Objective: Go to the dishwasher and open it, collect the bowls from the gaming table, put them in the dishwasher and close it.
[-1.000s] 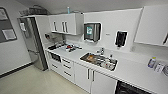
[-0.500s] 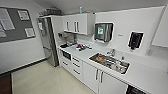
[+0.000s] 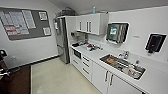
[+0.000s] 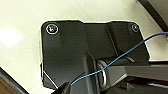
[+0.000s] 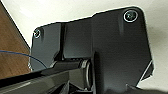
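Dishwasher not surely picked out yet; the whole head view has shifted since a second ago, the kitchen run sliding rightward, so the camera has moved, which I judge as the robot turning left; the turn toward the gaming table for the bowls is under way. From the left: notice board [image 3: 25, 23] on the wall; fridge [image 3: 61, 40] standing tall; just right of it, under the table [image 3: 100, 53], a dark front; then white drawers; then the sink; then a dark panel [image 3: 77, 53] that may be the dishwasher, though I cannot tell. If that panel is it, its front faces out over the floor [image 3: 57, 77], its long axis lying along the table run, from the fridge toward the near right. Whether the left tool or right tool is released or clenched, I cannot tell.
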